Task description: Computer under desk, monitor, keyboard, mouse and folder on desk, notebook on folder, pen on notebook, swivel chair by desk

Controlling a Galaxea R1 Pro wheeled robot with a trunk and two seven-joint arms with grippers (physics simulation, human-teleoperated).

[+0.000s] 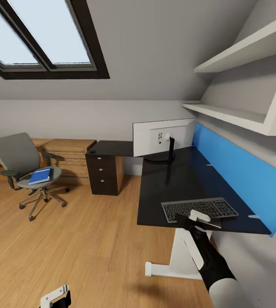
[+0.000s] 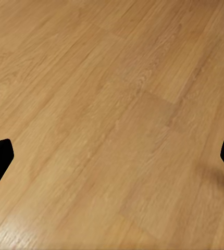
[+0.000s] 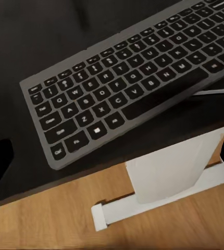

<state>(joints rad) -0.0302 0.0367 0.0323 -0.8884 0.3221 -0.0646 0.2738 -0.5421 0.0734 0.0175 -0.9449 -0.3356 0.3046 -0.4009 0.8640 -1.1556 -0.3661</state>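
On the counter point(image 1: 185, 184), the monitor point(image 1: 163, 137) stands at the far corner with its white back toward the camera, and the keyboard point(image 1: 199, 209) lies at the near edge, well apart from the monitor, so by my read those two are on the surface but the keyboard isn't next to the monitor yet. Right hand point(image 1: 193, 219) hovers just over the keyboard's near edge, fingers spread with nothing between them; left hand point(image 1: 55, 298) hangs low over the floor point(image 2: 112, 104), also open and empty. Folder point(image 1: 40, 176) still on the swivel chair point(image 1: 24, 167), well apart from the counter, so folder and chair moves remain.
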